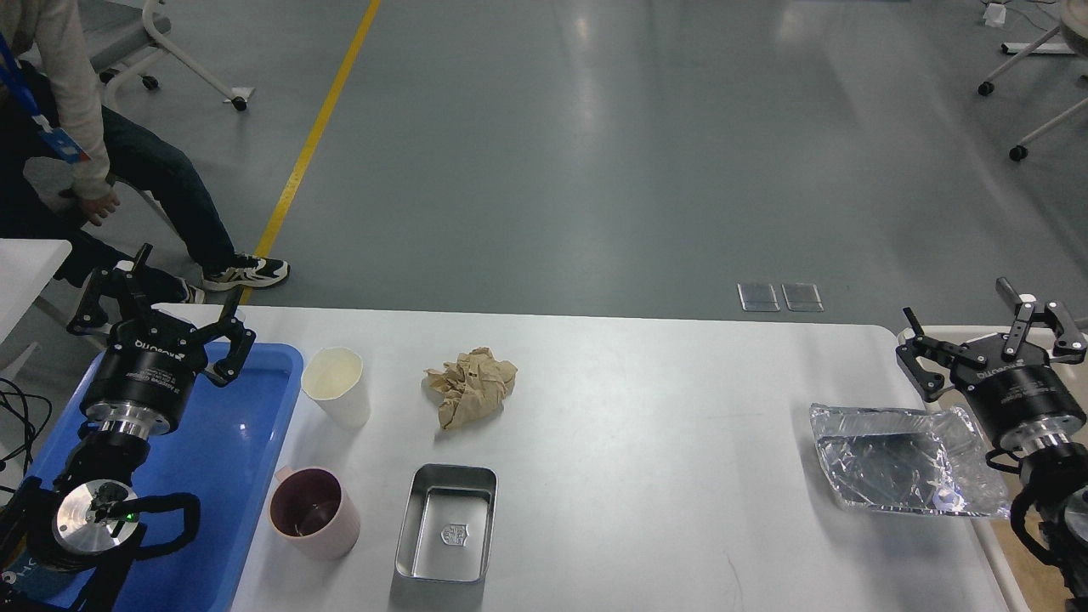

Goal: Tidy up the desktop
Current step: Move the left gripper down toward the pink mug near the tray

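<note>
The white desktop [663, 408] fills the lower view. On it lie a crumpled brown paper ball [470, 385], a cream paper cup [337, 386], a pink mug [312, 512], a steel rectangular box [447, 523] and a foil tray [903, 459] at the right. My left gripper [161, 293] is open and empty above the far end of the blue tray [229, 459]. My right gripper [990, 319] is open and empty above the desktop's far right corner, just behind the foil tray.
A seated person [76, 161] is at the far left beyond the desktop, beside a second white table edge [25, 272]. Chair legs on castors [1020, 127] stand at the far right on the grey floor. A yellow floor line [319, 127] runs away from the desktop.
</note>
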